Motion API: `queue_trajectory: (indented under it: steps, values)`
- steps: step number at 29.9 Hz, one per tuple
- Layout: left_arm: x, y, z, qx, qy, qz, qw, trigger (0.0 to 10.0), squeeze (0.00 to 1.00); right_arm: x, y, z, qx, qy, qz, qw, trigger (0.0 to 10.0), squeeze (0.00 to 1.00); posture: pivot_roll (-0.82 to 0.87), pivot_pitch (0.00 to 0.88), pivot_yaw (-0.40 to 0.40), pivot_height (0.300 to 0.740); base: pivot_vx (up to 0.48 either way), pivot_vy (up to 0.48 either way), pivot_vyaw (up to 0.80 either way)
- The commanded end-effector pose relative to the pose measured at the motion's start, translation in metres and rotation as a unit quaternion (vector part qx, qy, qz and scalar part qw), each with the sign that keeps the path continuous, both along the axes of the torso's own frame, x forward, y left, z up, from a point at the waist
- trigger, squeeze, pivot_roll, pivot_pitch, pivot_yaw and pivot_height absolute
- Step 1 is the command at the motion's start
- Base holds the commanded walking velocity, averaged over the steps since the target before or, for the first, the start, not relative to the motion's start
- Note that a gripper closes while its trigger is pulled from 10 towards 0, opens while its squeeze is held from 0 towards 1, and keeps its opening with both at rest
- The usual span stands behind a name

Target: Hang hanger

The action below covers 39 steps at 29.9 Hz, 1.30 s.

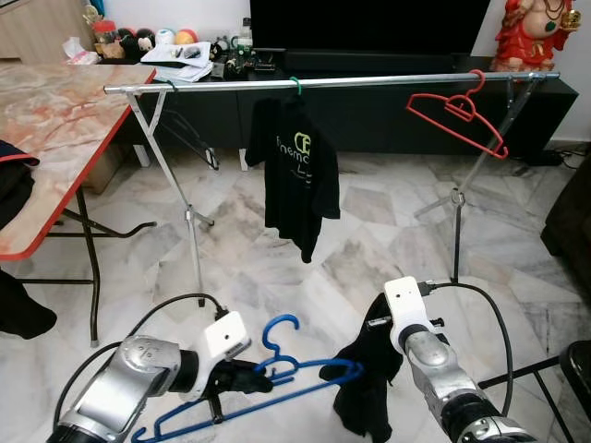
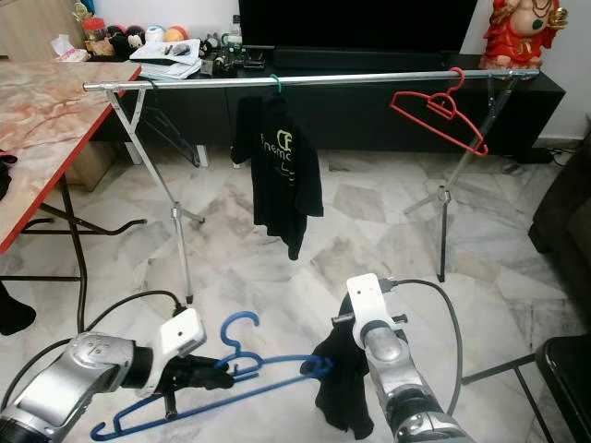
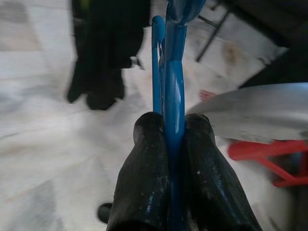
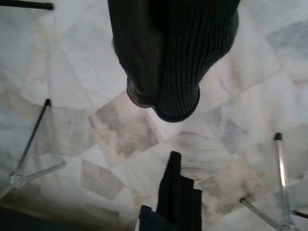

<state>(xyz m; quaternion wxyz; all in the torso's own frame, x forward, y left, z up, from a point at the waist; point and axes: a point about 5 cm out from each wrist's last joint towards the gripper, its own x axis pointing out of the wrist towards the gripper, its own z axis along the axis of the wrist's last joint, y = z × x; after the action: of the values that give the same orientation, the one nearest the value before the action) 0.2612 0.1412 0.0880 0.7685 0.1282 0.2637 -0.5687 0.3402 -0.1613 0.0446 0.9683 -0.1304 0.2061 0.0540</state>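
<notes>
Low in front of me, my left gripper [image 1: 251, 377] is shut on the neck of a blue hanger [image 1: 295, 380]; the left wrist view has both black fingers [image 3: 144, 173] pinching its blue bar [image 3: 173, 120]. The hanger is held tilted, hook [image 1: 277, 329] up. Its right tip is in front of a black knit garment [image 1: 367, 397] [image 1: 377, 351] that hangs from my right gripper. That gripper's fingers are wrapped in the ribbed cloth [image 4: 183, 53]. Farther ahead stands a silver rail [image 1: 369, 81] with a black T-shirt [image 1: 295, 171] on a green hanger and an empty red hanger [image 1: 457, 113].
A marble-topped table [image 1: 55, 120] with a red edge stands at my left, dark clothes on it. The rack's legs [image 1: 194, 240] [image 1: 455, 231] splay over the marble floor. A black TV cabinet [image 1: 388, 115] runs behind the rail. A dark sofa [image 1: 572, 221] is at the right.
</notes>
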Motion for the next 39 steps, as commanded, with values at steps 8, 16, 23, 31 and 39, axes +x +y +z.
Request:
queue_trajectory:
  steps: [8,16,23,31,39]
  values:
    - [0.009,-0.021,0.007,-0.05,-0.013,0.01,0.999,10.0,0.0,0.008,0.012,0.009,0.015,-0.003,0.018,1.0,10.0,0.0,0.02,0.088,-0.001,0.74,0.0,0.0,0.0]
    - [0.012,-0.02,-0.001,-0.045,-0.027,0.049,0.997,10.0,0.0,0.004,0.01,0.003,0.017,0.007,0.014,1.0,10.0,0.0,0.02,0.088,-0.001,0.74,0.0,0.0,0.0]
    - [0.018,-0.012,-0.006,-0.026,-0.042,0.067,0.997,10.0,0.0,0.003,0.009,0.002,0.017,0.01,0.011,1.0,10.0,0.0,0.03,0.087,0.001,0.74,0.0,0.0,0.0]
    - [0.026,-0.013,-0.009,-0.031,-0.066,0.099,0.992,10.0,0.0,0.003,0.008,0.003,0.018,0.009,0.008,1.0,10.0,0.0,0.02,0.083,0.001,0.74,0.0,0.0,0.0]
    - [0.028,-0.023,-0.006,-0.081,-0.067,0.115,0.988,10.0,0.0,-0.002,0.011,-0.004,0.024,0.023,0.01,0.999,10.0,0.0,0.03,0.08,-0.001,0.74,0.0,0.0,0.0]
